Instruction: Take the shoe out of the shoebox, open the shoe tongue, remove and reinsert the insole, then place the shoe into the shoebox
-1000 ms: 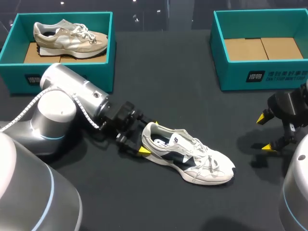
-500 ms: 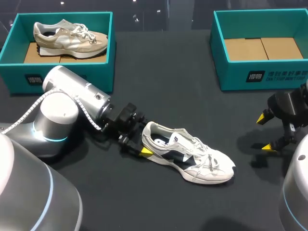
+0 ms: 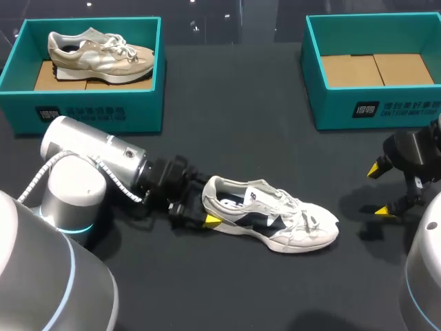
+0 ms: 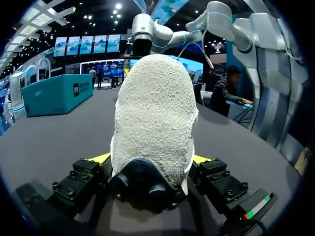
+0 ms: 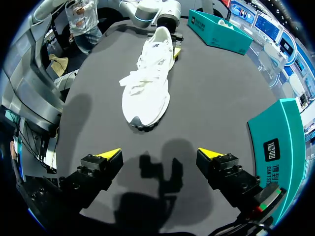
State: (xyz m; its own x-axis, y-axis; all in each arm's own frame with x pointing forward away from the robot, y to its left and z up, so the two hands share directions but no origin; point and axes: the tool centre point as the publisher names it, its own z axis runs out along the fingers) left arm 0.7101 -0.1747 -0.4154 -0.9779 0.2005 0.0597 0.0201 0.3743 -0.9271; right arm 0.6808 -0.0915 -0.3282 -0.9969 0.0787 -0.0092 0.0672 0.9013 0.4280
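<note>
L gripper (image 4: 151, 160) clamps shoe (image 3: 275, 221) heel, R gripper (image 5: 160, 155) spread wide (only L low).

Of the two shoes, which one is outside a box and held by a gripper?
The white shoe with dark panels, lying on the table with its heel clamped in the left gripper. The beige shoe sits in the left teal shoebox.

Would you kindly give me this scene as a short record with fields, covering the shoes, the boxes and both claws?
white shoe: resting on the table, outside both boxes, toe toward the right arm
left claw: shut on the white shoe's heel, a finger on each side
right claw: open, holding nothing, apart from the shoe
beige shoe: inside the left shoebox
right shoebox: cardboard floor showing, no shoe in it
</note>
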